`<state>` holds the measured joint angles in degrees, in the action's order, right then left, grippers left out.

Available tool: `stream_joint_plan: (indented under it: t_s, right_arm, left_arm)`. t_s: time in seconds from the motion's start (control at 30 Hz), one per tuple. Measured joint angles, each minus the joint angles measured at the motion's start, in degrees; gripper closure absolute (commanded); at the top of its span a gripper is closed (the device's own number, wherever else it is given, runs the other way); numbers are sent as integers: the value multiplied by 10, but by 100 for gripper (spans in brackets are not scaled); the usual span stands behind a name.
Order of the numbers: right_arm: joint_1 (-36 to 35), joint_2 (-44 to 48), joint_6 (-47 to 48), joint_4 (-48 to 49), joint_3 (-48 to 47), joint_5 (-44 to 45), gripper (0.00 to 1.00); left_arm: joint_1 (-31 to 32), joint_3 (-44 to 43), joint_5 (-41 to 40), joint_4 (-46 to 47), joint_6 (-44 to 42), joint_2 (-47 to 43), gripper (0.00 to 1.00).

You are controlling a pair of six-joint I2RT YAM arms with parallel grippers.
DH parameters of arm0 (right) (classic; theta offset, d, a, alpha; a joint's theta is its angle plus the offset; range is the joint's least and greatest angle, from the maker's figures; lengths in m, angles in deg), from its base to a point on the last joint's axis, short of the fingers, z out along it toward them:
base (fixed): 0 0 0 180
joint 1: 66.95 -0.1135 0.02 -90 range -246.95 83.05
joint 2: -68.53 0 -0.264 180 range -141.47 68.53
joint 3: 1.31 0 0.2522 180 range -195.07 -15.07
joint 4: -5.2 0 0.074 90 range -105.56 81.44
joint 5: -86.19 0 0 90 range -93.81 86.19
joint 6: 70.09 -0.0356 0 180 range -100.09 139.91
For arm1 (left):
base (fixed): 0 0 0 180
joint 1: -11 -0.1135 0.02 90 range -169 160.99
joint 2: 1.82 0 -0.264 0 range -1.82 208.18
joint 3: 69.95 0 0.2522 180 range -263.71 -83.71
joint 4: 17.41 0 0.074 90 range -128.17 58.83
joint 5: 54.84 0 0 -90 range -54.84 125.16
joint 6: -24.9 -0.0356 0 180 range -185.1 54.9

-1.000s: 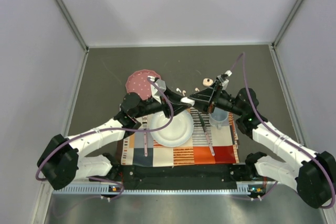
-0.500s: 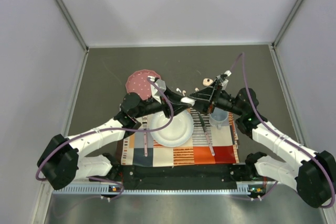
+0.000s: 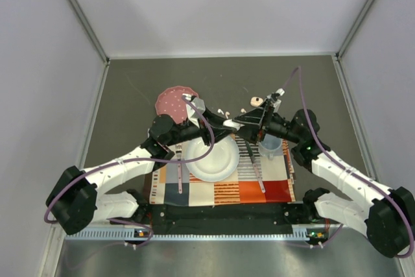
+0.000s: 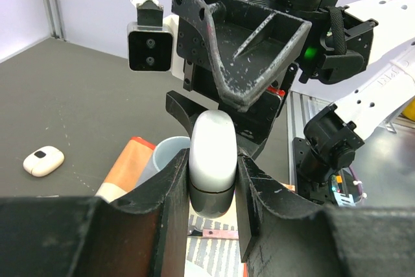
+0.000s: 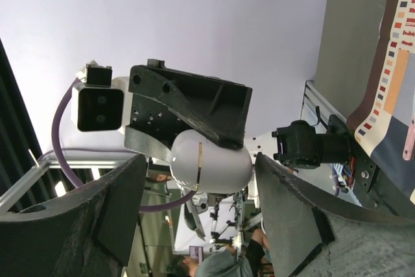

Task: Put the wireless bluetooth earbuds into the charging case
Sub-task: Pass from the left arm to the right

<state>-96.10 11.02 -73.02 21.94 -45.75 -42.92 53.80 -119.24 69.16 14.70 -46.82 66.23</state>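
While both arms are meeting in mid-air over the far edge of a striped placemat (image 3: 194, 192), open grey table (image 3: 142, 82) is stretching away behind them to the white walls, with more bare room lying to the left and right. Nearer the arm bases the mat is carrying a white plate (image 3: 211, 159), a pale blue cup (image 3: 270, 145), a fork (image 3: 178, 168) and a knife, so the space beneath the grippers is crowded. A pink plate (image 3: 174, 100) is sitting just beyond the mat on the left.

Compared with a second ago, the right gripper (image 3: 250, 121) is sitting slightly closer to the left one and its jaws are standing wider. Nothing on the table is lying differently.

The left gripper (image 4: 212, 165) is clamping the charging case (image 4: 213, 144), a white oval shell, upright between its fingers. The right gripper is spread and gripping nothing, its fingers standing on either side of the case, with a clear gap on one side and barely any on the other. The earbuds (image 3: 221, 109) are lying on the bare table just beyond both grippers. They are showing as tiny pale specks between the pink plate and a small peach case (image 3: 256, 100), apart from either hand and too small to count.
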Motion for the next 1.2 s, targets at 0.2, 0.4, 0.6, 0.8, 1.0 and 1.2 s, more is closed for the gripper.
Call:
stream_joint_plan:
  t_s: [0.2,0.4,0.6,0.8,1.0,1.2]
  right_arm:
    - [0,6,-4,-1,10,0,40]
    - [0,6,-9,0,11,0,43]
    - [0,4,-13,2,19,2,58]
    - [0,4,-14,3,22,5,58]
    - [0,4,-14,8,24,10,48]
    - [0,4,-17,16,30,13,51]
  left_arm:
    - [0,0,-4,-5,-2,0,100]
    - [1,0,-3,-6,-2,1,100]
    - [3,-3,-3,-5,-2,12,100]
    - [3,-6,-3,-5,-3,15,100]
    - [3,-9,-3,-10,-5,16,100]
    - [7,-10,1,-17,-9,16,100]
